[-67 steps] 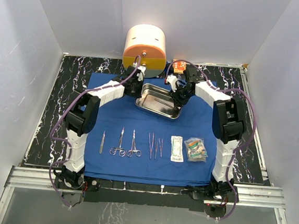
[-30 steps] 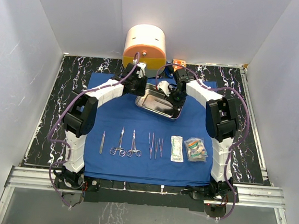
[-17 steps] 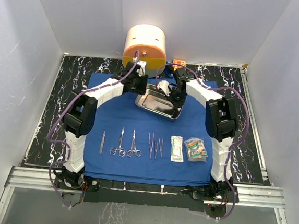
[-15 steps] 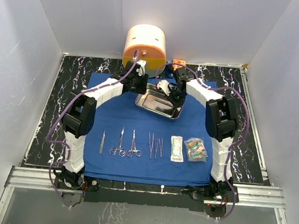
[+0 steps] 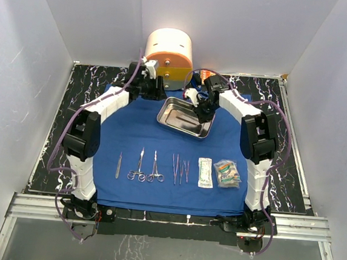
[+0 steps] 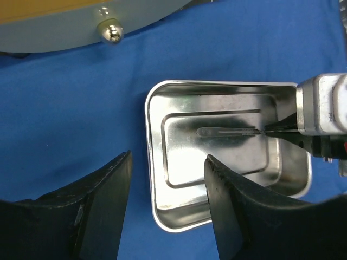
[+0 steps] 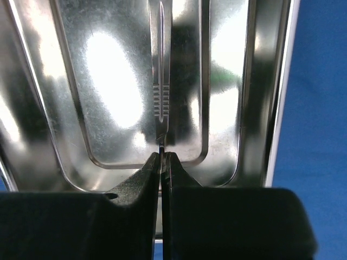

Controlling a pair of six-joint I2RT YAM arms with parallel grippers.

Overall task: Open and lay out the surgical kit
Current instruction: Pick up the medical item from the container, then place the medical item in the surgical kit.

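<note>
From above, the shiny rectangular steel tray point(image 5: 173, 119) sits on the far half of the royal-blue cloth wrap point(image 5: 131, 132), which is spread flat over the black marbled surface point(image 5: 85, 92). The right pincer point(image 5: 197, 109) reaches down into the tray's far right end, while the left pincer point(image 5: 155, 91) hangs off the tray's far left corner, beside the round cream-and-orange container point(image 5: 168, 56). Nearer the bases, a row of slender steel instruments point(image 5: 152, 167) and two clear packets point(image 5: 227, 173) lie side by side on the cloth. The left wrist view looks past its own black fingers point(image 6: 103, 208), which stand spread with nothing held, one end of the tray showing in the gap between them. Inside the tray a slim steel scalpel point(image 6: 225, 131) lies flat on the mirror-smooth floor, its long axis along the tray's length and its thin end meeting the right pincer's tips. In the right wrist view the black fingertips are pressed together on the scalpel's narrow blade end, and the ribbed handle runs straight away from them down the middle of the tray's recessed floor panel. So the right arm is the one on the scalpel. The hold is on a thin, hard, slick sliver, and I judge that the long handle could pivot in it unless the lift goes straight up.
</note>
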